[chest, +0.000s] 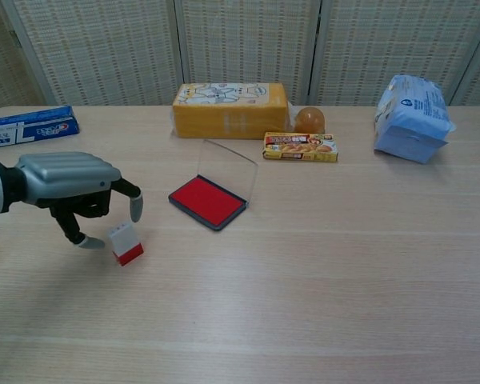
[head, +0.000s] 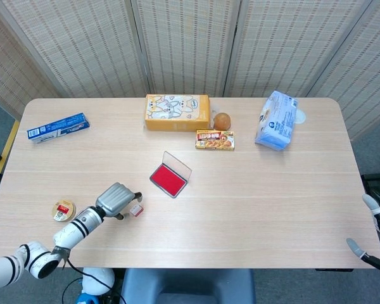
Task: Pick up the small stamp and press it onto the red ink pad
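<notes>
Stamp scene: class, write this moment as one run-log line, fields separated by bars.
left hand: open, fingers around stamp, not gripping | stamp: upright on table | ink pad: lid open | right hand: idle at table edge

- A blue toothpaste box [head: 57, 127] lies near the far left corner of my table [head: 272, 202].
- A yellow box with cartoon animals [head: 177, 112] stands at the far edge, about midway along.
- A round brown ball-like thing [head: 222, 120] sits just beside that yellow box.
- A small flat food box [head: 215, 140] lies in front of the brown thing, close to it.
- A pale blue soft pack [head: 277, 129] rests toward the far right.
- A little round cup with a red label [head: 63, 210] sits near my left front edge.
- Woven folding screens [head: 190, 44] stand behind the table.
</notes>
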Controlling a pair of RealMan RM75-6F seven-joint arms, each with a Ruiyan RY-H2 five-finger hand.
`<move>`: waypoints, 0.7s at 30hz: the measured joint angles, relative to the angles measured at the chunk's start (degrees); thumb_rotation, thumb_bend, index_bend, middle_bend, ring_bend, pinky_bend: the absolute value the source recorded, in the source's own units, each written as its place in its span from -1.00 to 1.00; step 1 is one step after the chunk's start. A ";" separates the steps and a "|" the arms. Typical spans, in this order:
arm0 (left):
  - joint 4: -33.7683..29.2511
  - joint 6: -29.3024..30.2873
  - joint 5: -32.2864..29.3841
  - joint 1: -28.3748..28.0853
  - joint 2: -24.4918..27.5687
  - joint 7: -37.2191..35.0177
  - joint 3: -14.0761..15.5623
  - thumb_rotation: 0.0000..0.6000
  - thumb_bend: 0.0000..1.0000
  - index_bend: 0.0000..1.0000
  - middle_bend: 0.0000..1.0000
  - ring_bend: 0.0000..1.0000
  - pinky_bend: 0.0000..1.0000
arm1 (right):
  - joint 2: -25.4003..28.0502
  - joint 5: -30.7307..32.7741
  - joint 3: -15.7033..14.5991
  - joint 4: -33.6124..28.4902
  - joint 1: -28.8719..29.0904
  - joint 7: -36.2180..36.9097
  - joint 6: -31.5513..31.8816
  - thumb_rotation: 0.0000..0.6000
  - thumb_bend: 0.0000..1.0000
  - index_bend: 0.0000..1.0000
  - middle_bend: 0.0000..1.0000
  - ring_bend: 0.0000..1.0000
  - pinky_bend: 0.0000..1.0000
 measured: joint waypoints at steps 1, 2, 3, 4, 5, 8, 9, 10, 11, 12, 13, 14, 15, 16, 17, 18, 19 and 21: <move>0.02 -0.01 -0.06 -0.05 -0.06 0.02 0.02 1.00 -0.43 -0.19 1.00 0.86 0.15 | -0.01 -0.07 0.00 0.03 -0.02 0.01 0.08 1.00 -0.56 -1.00 -1.00 -1.00 -1.00; 0.02 -0.02 -0.17 -0.10 -0.11 0.10 0.04 1.00 -0.43 -0.19 1.00 0.86 0.15 | -0.04 -0.14 -0.01 0.07 -0.05 0.02 0.19 1.00 -0.56 -1.00 -1.00 -1.00 -1.00; -0.01 -0.03 -0.26 -0.14 -0.14 0.23 0.06 1.00 -0.43 -0.19 1.00 0.86 0.15 | -0.08 -0.22 0.00 0.15 -0.09 0.04 0.34 1.00 -0.56 -1.00 -1.00 -1.00 -1.00; -0.08 -0.02 -0.34 -0.17 -0.17 0.38 0.07 1.00 -0.43 -0.19 1.00 0.86 0.15 | -0.12 -0.28 -0.01 0.23 -0.13 0.05 0.42 1.00 -0.56 -1.00 -1.00 -1.00 -1.00; -0.22 -0.02 -0.44 -0.22 -0.18 0.60 0.11 1.00 -0.43 -0.19 1.00 0.86 0.15 | -0.14 -0.29 -0.01 0.27 -0.14 0.08 0.44 1.00 -0.56 -1.00 -1.00 -1.00 -1.00; -0.67 0.00 -0.74 -0.36 -0.23 1.33 0.18 1.00 -0.43 -0.19 1.00 0.86 0.15 | -0.15 -0.24 0.03 0.29 -0.13 0.07 0.40 1.00 -0.56 -1.00 -1.00 -1.00 -1.00; -0.77 0.00 -0.87 -0.40 -0.25 1.51 0.19 1.00 -0.43 -0.18 1.00 0.86 0.15 | -0.15 -0.28 0.01 0.29 -0.14 0.09 0.42 1.00 -0.56 -1.00 -1.00 -1.00 -1.00; -0.82 0.02 -0.97 -0.44 -0.28 1.65 0.20 1.00 -0.43 -0.18 1.00 0.86 0.15 | -0.15 -0.30 0.01 0.30 -0.16 0.09 0.47 1.00 -0.56 -1.00 -1.00 -1.00 -1.00; -0.83 0.03 -1.08 -0.48 -0.33 1.75 0.22 1.00 -0.43 -0.18 1.00 0.86 0.15 | -0.15 -0.31 0.01 0.31 -0.18 0.09 0.52 1.00 -0.56 -1.00 -1.00 -1.00 -1.00; -0.82 0.03 -1.19 -0.50 -0.36 1.80 0.23 1.00 -0.43 -0.17 1.00 0.86 0.15 | -0.15 -0.32 0.02 0.34 -0.21 0.08 0.57 1.00 -0.56 -1.00 -1.00 -1.00 -1.00; -0.79 0.07 -1.29 -0.51 -0.42 1.84 0.24 1.00 -0.43 -0.17 1.00 0.86 0.15 | -0.15 -0.34 0.02 0.35 -0.21 0.09 0.58 1.00 -0.56 -1.00 -1.00 -1.00 -1.00; -0.70 0.14 -1.34 -0.51 -0.49 1.85 0.27 1.00 -0.43 -0.16 1.00 0.86 0.15 | -0.16 -0.35 0.02 0.36 -0.21 0.10 0.58 1.00 -0.56 -1.00 -1.00 -1.00 -1.00; -0.61 0.17 -1.40 -0.50 -0.55 1.84 0.30 1.00 -0.43 -0.15 1.00 0.86 0.15 | -0.17 -0.34 0.04 0.38 -0.21 0.10 0.58 1.00 -0.56 -1.00 -1.00 -1.00 -1.00; -0.50 0.21 -1.45 -0.49 -0.62 1.83 0.34 1.00 -0.43 -0.14 1.00 0.86 0.15 | -0.17 -0.34 0.05 0.38 -0.20 0.10 0.57 1.00 -0.56 -1.00 -1.00 -1.00 -1.00; -0.31 0.26 -1.44 -0.49 -0.74 1.91 0.41 1.00 -0.43 -0.13 1.00 0.86 0.15 | -0.17 -0.34 0.05 0.39 -0.19 0.09 0.55 1.00 -0.56 -1.00 -1.00 -1.00 -1.00; -0.10 0.33 -1.40 -0.47 -0.88 2.08 0.51 1.00 -0.43 -0.13 1.00 0.86 0.15 | -0.17 -0.29 0.08 0.39 -0.17 0.08 0.51 1.00 -0.56 -1.00 -1.00 -1.00 -1.00; 0.11 0.39 -1.38 -0.45 -1.07 2.25 0.61 1.00 -0.43 -0.12 1.00 0.86 0.15 | -0.17 -0.26 0.10 0.38 -0.16 0.08 0.48 1.00 -0.56 -1.00 -1.00 -1.00 -1.00; 0.39 0.43 -1.39 -0.43 -1.50 2.33 0.82 1.00 -0.43 -0.12 1.00 0.86 0.15 | -0.16 -0.21 0.12 0.35 -0.15 0.08 0.46 1.00 -0.56 -1.00 -1.00 -1.00 -1.00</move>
